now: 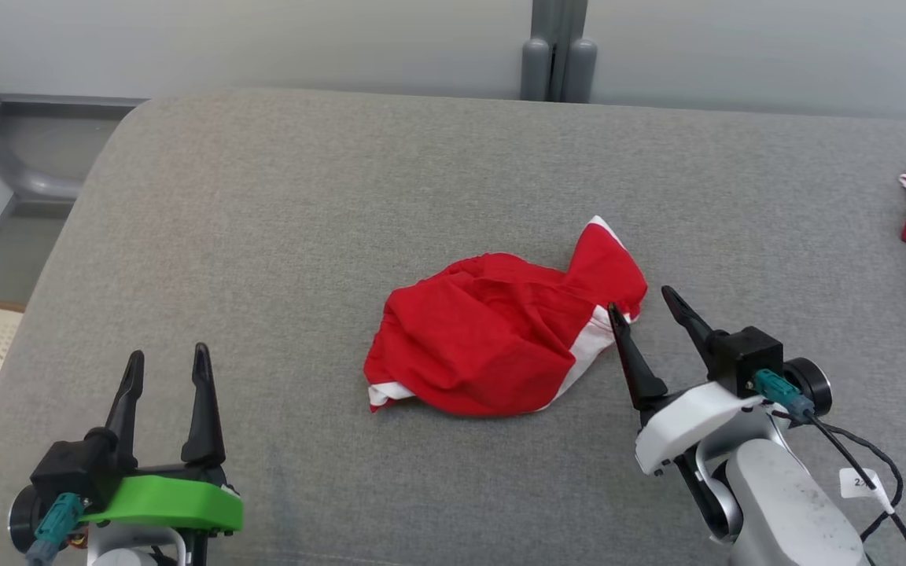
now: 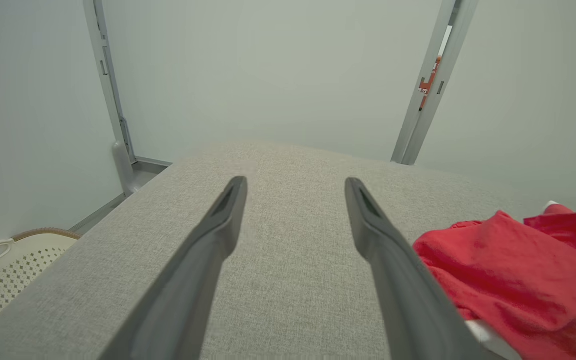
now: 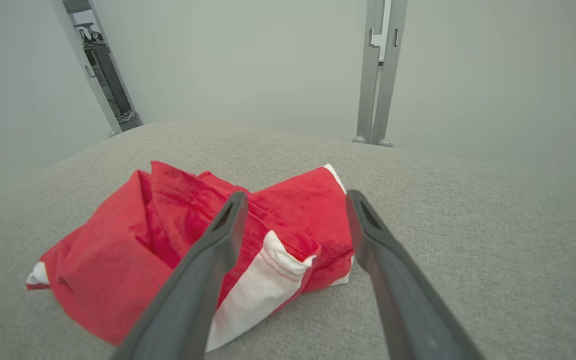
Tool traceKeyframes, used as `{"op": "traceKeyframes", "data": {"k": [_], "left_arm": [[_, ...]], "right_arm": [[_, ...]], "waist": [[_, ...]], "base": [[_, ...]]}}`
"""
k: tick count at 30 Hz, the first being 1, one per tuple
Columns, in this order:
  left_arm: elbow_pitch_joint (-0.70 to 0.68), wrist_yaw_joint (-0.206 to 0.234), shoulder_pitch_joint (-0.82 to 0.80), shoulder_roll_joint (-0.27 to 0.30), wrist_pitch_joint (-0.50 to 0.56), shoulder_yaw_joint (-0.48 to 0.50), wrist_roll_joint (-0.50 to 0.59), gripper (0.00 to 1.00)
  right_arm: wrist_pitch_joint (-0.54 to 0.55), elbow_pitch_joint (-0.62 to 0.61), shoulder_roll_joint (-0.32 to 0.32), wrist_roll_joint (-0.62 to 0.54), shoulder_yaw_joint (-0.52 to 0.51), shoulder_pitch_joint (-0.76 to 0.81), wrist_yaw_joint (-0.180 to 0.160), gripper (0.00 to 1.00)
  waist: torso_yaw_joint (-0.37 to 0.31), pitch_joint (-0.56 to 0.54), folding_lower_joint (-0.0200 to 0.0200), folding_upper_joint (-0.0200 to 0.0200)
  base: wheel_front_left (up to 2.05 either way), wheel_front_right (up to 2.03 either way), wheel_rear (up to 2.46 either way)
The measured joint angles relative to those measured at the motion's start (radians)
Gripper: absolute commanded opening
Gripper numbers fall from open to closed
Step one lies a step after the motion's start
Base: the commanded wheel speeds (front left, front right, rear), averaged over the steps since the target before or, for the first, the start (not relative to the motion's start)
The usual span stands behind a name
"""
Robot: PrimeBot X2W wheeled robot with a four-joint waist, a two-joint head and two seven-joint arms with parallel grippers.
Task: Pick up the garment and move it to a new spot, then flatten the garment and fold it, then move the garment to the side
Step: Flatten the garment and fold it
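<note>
Crumpled red garment w/ white trim lies on grey fabric table, just left of right claw, whose fingers are apart, one tip at the hem. Long axis runs toward left claw, also apart but well off, so R arm's nearer.

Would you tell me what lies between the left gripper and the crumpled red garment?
Only bare grey upholstery: in the head view nothing sits between the left gripper and the garment.
</note>
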Motion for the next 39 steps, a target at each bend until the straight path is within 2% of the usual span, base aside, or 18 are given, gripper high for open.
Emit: {"op": "traceKeyframes", "data": {"k": [8,12,14,18,22,28,39], "left_arm": [[0.017,-0.003,-0.029,-0.008,0.0,-0.004,0.0,1.0],[0.016,-0.004,-0.034,-0.011,0.0,-0.004,0.0,1.0],[0.016,-0.004,-0.034,-0.011,0.0,-0.005,0.0,1.0],[0.017,-0.004,-0.034,-0.011,0.0,-0.002,0.0,1.0],[0.02,-0.004,-0.034,-0.01,0.0,0.0,0.0,1.0],[0.024,-0.004,-0.031,-0.005,0.0,-0.007,-0.001,1.0],[0.035,-0.004,-0.02,-0.008,0.0,-0.04,-0.002,1.0]], "right_arm": [[0.0,0.159,-0.022,-0.007,-0.032,-0.056,0.0,1.0],[0.0,0.195,-0.021,-0.007,-0.049,-0.061,0.0,1.0],[0.0,0.211,-0.016,-0.004,-0.047,-0.062,0.0,0.0],[0.0,0.214,-0.007,0.002,-0.049,-0.066,0.0,0.0],[0.0,0.19,-0.005,0.005,-0.065,-0.066,0.0,0.0],[0.0,0.113,-0.019,0.021,-0.132,-0.054,0.0,0.0],[0.0,0.024,-0.057,0.137,-0.269,0.123,0.0,0.0]], "waist": [[0.083,0.032,0.0,0.0],[0.121,0.046,0.0,0.0],[0.135,0.053,0.0,0.0],[0.144,0.063,0.0,0.0],[0.125,0.062,0.0,0.0],[0.064,0.051,0.0,0.0],[-0.059,0.025,0.0,0.0]], "base": [[0.0,0.0,0.0],[0.0,0.0,0.0],[0.0,0.0,0.0],[0.0,0.0,0.0],[0.0,0.0,0.0],[0.0,0.0,0.0],[0.0,0.0,0.0]]}}
